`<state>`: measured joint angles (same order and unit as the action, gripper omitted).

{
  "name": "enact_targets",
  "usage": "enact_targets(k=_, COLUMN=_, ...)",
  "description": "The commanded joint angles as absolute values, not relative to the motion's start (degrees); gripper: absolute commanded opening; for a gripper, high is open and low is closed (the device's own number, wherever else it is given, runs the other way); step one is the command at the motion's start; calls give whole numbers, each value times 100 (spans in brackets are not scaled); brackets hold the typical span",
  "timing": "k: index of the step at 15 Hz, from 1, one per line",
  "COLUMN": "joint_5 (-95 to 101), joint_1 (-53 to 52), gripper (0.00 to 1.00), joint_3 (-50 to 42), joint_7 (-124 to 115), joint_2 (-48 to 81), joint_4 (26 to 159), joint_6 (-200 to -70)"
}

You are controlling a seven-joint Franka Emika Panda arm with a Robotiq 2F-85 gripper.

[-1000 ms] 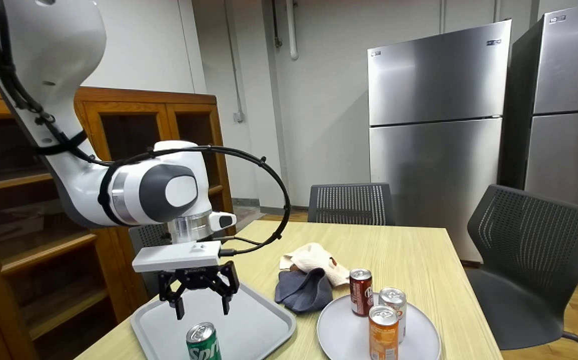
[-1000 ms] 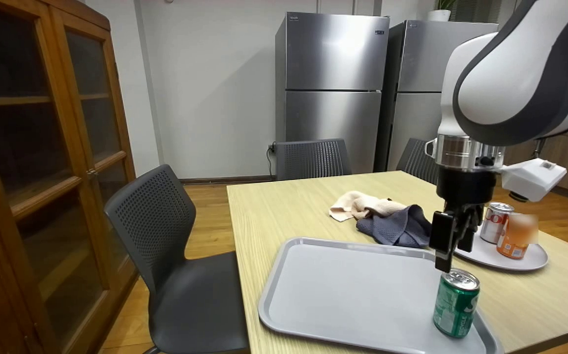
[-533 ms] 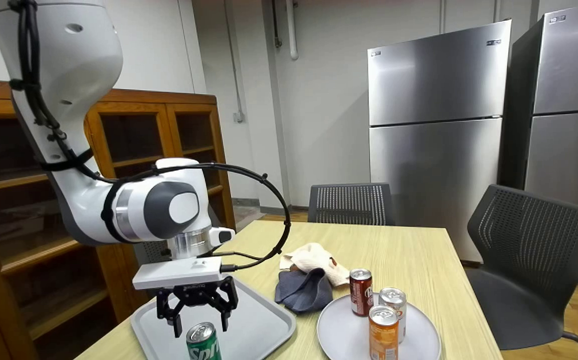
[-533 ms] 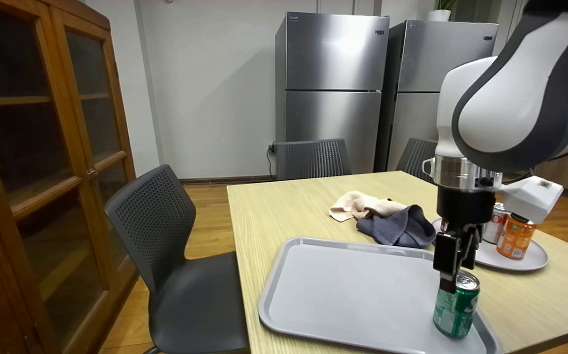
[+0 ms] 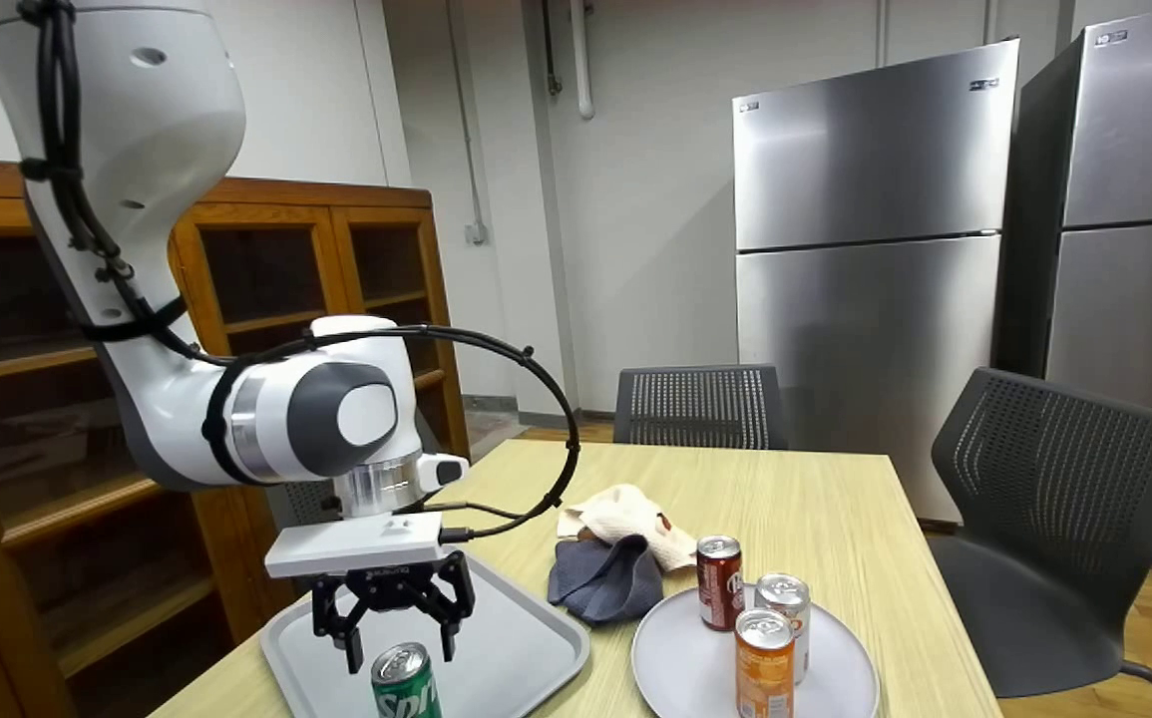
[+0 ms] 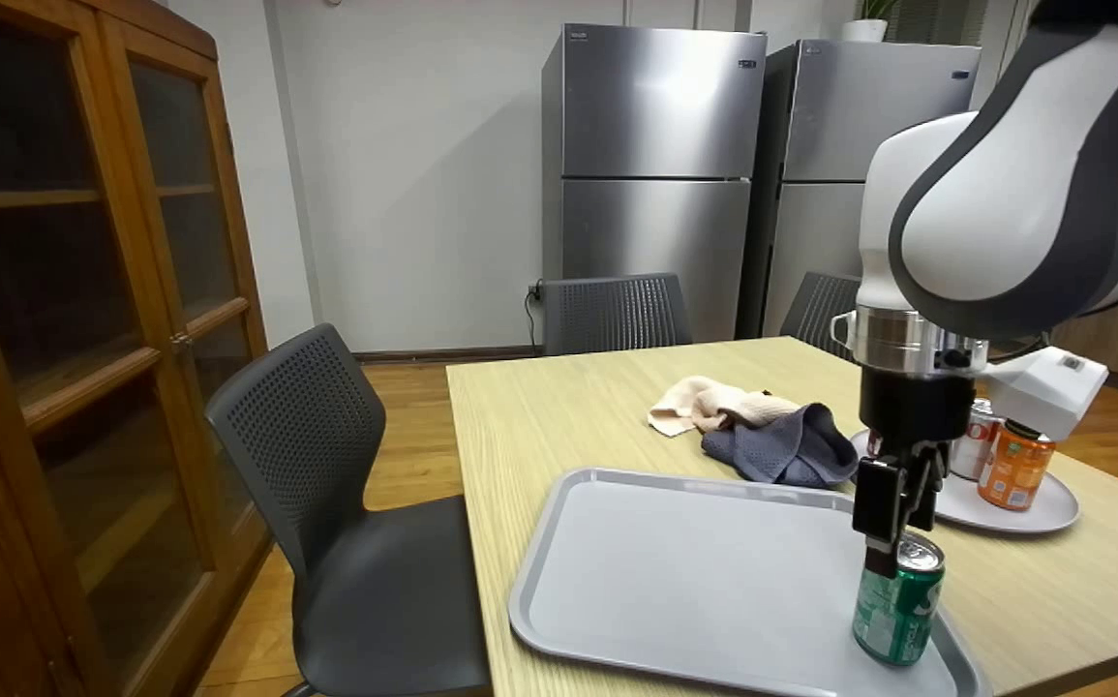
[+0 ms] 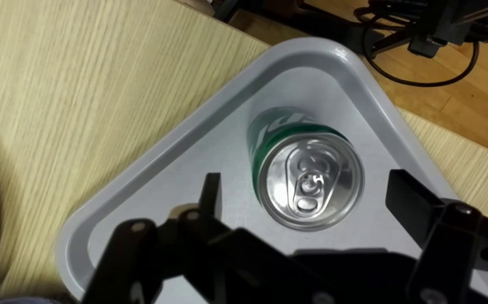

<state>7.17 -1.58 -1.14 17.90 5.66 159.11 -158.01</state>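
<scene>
So your tool is spread wide with nothing in its grip, pointing down over the green can. In the wrist view the lid sits between the two fingers with a gap on both sides, though it looks a bit tighter at the finger on the right of that view. Honestly can't tell if the tips are below the rim or just level with it.

Reads to me like the lining-up step. I'd say the next move calls for evening out those gaps, then going straight down so the fingers get the can's body and not just the lid, and only then squeezing.

The can's standing upright near a corner of the tray, which is on the table. Just past the tray there's a dark cloth lying against a pale cloth. Next to those you've got a plate with three more cans standing on it: a red can, a silver can and an orange can, the last two super close together. Farther out it's chairs at the table and two fridges behind.
</scene>
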Motion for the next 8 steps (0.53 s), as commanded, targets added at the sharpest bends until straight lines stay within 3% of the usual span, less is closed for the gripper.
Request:
enact_targets(k=1, joint_5=802, joint_1=-92, gripper=100, joint_3=-18, joint_7=1795, joint_2=698, joint_4=15906, joint_6=-15839)
enact_targets(k=8, joint_5=816, joint_1=-82, gripper=100, joint_3=46, joint_7=1800, joint_2=1065, joint_4=15875, joint_6=-15871)
